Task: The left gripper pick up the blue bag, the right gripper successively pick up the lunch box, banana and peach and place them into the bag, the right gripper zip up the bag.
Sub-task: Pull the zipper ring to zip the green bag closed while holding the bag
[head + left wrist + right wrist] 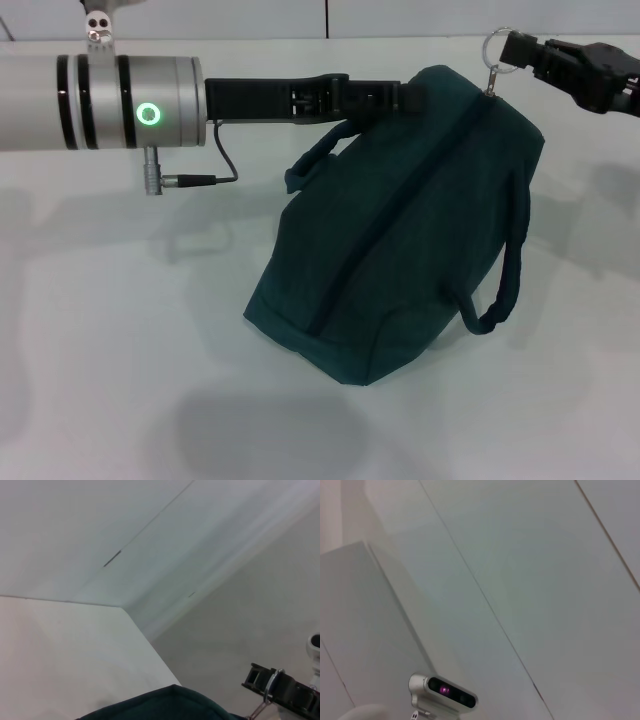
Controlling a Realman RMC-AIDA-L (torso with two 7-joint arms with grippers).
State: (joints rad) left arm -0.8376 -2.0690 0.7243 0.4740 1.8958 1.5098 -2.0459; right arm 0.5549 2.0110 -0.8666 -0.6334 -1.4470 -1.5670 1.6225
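Blue bag (400,240) is seen lifted at its upper end, its lower end resting on the white tabletop (120,380) toward 6 o'clock in the head view. At 9 o'clock of the bag, the left gripper (405,95) is reached in horizontally from the silver cylinder with the green ring light (148,114); its jaws are still open, closing on the bag's fabric at the top near corner, though the exact contact is partly hidden by the cloth. One loop handle (315,160) is hung slack just below that arm, and the second handle (500,280) is draped down the bag's side toward 4 o'clock. A dark zipper line (410,200) is run diagonally along the bag's top seam and appears shut. At 1 o'clock of the bag, the metal ring pull (497,45) is held up by the right gripper (515,50), whose jaws are pinched narrowly on the ring. In the left wrist view, the bag's top edge (170,705) and the ring pull (270,682) in the right gripper (262,677) are shown.
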